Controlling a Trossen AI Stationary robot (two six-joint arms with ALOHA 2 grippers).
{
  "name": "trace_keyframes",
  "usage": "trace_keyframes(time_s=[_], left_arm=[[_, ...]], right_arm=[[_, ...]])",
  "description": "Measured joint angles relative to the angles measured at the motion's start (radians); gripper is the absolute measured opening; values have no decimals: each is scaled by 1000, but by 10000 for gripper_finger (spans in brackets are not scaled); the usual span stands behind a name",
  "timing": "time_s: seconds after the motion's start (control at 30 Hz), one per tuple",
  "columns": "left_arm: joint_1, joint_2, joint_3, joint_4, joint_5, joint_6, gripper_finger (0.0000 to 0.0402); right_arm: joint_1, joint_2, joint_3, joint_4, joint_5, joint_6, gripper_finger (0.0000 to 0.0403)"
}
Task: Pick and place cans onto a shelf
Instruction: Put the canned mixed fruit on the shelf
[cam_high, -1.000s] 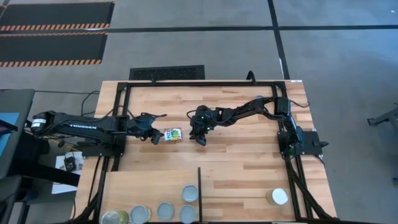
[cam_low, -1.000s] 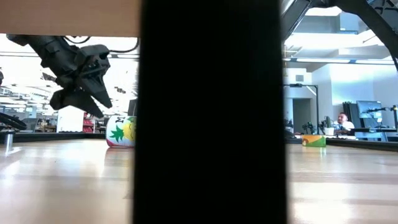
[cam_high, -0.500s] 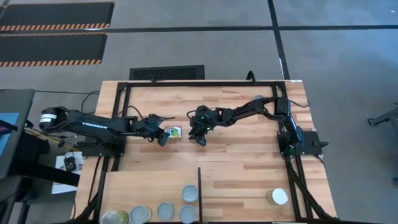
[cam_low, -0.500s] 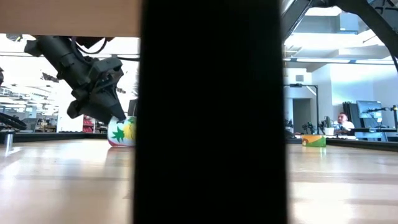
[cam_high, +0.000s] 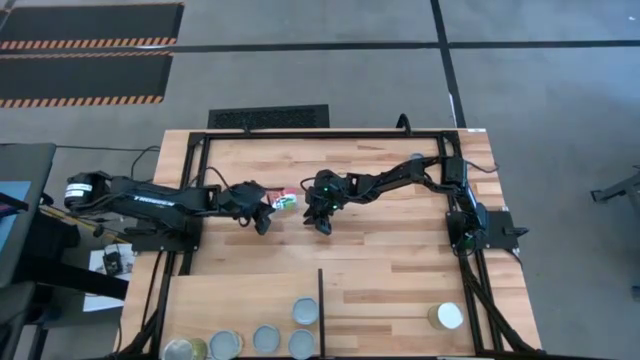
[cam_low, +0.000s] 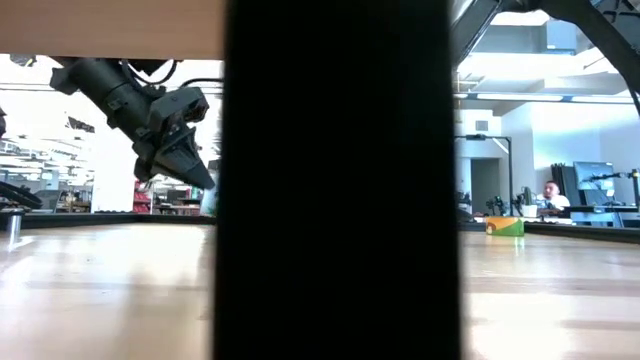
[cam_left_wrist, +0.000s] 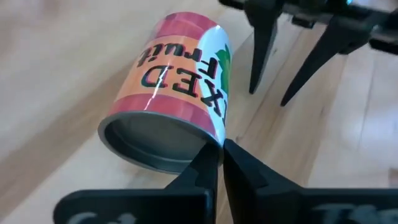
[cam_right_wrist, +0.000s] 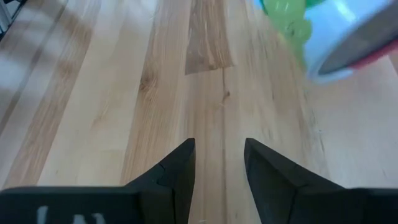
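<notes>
We're seeing five cans (cam_high: 268, 338) already standing on the shelf (cam_high: 240, 290) at the tabletop's near-left corner. The left gripper (cam_left_wrist: 219, 163) is sitting fully closed on the rim of the tilted fruit can (cam_left_wrist: 174, 118) mid-table. The right gripper (cam_right_wrist: 217, 155) is hanging parted nearby. One white-topped can (cam_high: 449, 316) is waiting near-right.

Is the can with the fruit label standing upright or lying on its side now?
Neither. In the left wrist view the can is held tilted off the wooden tabletop, its round end facing the shut left gripper, which pinches the can's rim.
</notes>
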Motion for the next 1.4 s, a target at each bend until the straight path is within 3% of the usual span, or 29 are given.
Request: trace_keyframes(time_s=[0.13, 0.33, 0.53, 0.73, 1.03, 1.1, 1.23, 1.4], left_arm=[[18, -70, 60, -93, 22, 75, 2], [22, -136, 258, -435, 22, 200, 1], [14, -108, 507, -786, 22, 310, 0], [-26, -13, 796, -1114, 29, 364, 0], [-228, 287, 1277, -1578, 23, 276, 0], [-287, 354, 1367, -1609, 28, 245, 0], [-387, 446, 1501, -1607, 157, 199, 0], [-505, 493, 1567, -1601, 216, 59, 0]], right_arm=[[0, -9, -2, -25, 0, 0, 161], [0, -69, -8, -121, 0, -61, 158], [-15, -167, -172, 5, 0, -103, 131], [-32, -293, -385, 304, 37, -29, 86], [15, -428, -506, 336, 209, -17, 51], [33, -437, -511, 325, 226, -17, 50], [65, -436, -510, 327, 249, -19, 49], [82, -436, -510, 328, 266, -32, 49]])
